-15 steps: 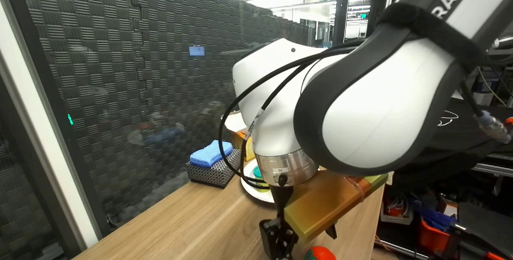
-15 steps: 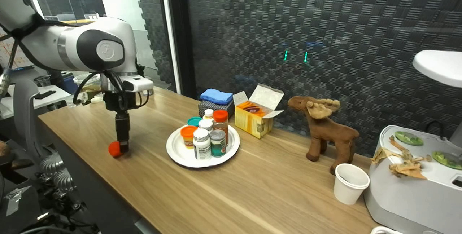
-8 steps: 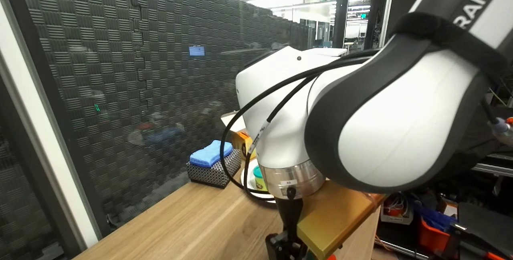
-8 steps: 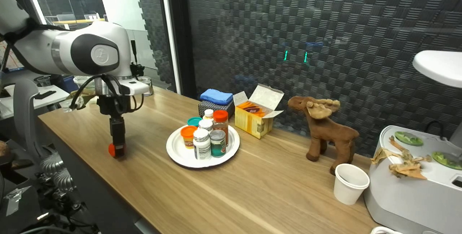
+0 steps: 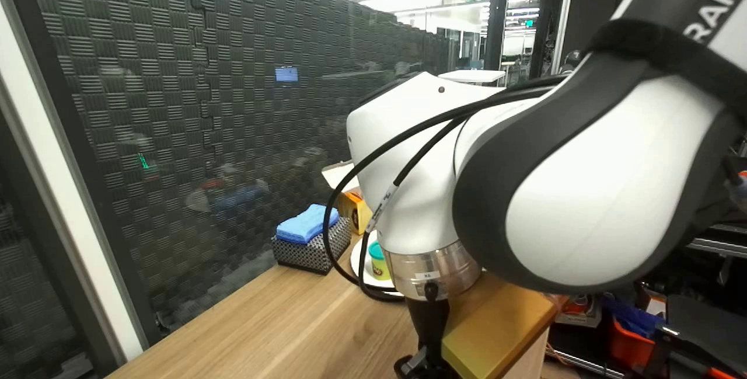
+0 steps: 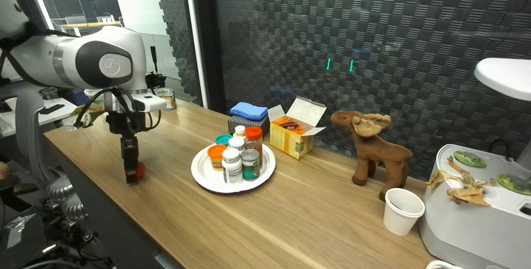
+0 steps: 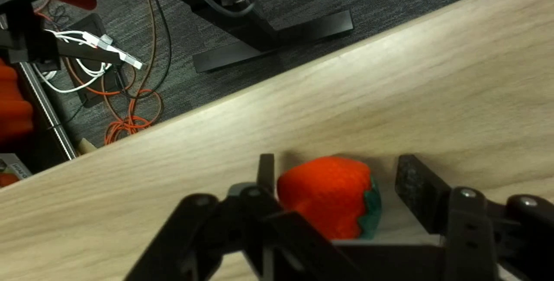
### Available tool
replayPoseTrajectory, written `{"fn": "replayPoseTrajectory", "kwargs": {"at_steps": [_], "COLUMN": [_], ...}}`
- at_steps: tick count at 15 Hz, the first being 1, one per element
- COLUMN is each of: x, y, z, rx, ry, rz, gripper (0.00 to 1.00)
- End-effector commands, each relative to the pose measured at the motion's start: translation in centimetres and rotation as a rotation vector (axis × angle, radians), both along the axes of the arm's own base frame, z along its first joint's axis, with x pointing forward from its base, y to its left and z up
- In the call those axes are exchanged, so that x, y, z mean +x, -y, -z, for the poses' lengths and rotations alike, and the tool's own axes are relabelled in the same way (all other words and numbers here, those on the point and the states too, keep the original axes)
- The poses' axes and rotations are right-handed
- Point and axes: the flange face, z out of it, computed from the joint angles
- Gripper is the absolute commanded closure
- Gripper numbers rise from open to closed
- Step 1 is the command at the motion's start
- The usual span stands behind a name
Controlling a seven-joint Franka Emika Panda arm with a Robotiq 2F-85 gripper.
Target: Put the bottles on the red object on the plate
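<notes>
A red strawberry-like object with a green leafy end (image 7: pixel 329 194) lies on the wooden table. In the wrist view my gripper (image 7: pixel 337 172) is open, with one finger on each side of it. The left finger is close to its red tip; a gap shows on the green side. In an exterior view the gripper (image 6: pixel 130 175) is low at the table and partly covers the red object (image 6: pixel 140 171). The white plate (image 6: pixel 203 178) holds several upright bottles, including a white one (image 6: pixel 232 169), a green one (image 6: pixel 251 169) and a red-capped one (image 6: pixel 254 144), plus an orange tub (image 6: pixel 216 159).
The table's edge (image 7: pixel 268 84) runs close to the red object. Behind the plate stand a patterned box with a blue cloth (image 6: pixel 249 111) and an open yellow box (image 6: pixel 290 140). A toy moose (image 6: pixel 379 153), white cups (image 6: pixel 402 211) and a grey appliance (image 6: pixel 477 219) stand farther along.
My gripper has moved down and, in the exterior view with the moose, to the left, across the red object. The red object, plate and bottles have not visibly moved.
</notes>
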Motion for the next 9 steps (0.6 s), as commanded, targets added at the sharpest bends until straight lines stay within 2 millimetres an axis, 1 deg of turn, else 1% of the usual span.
{"fn": "replayPoseTrajectory", "kwargs": {"at_steps": [1, 2, 3, 7, 9], "x": [0.2, 0.3, 0.4, 0.4, 0.5], "y": [0.6, 0.6, 0.7, 0.9, 1.9], "z": [-0.9, -1.0, -1.0, -1.5, -2.6], "rx": [0.013, 0.012, 0.010, 0.006, 0.009], "ry": [0.013, 0.015, 0.013, 0.024, 0.057], "rz": [-0.002, -0.002, -0.001, 0.024, 0.098], "gripper": [0.58, 0.66, 0.70, 0.70, 0.70]}}
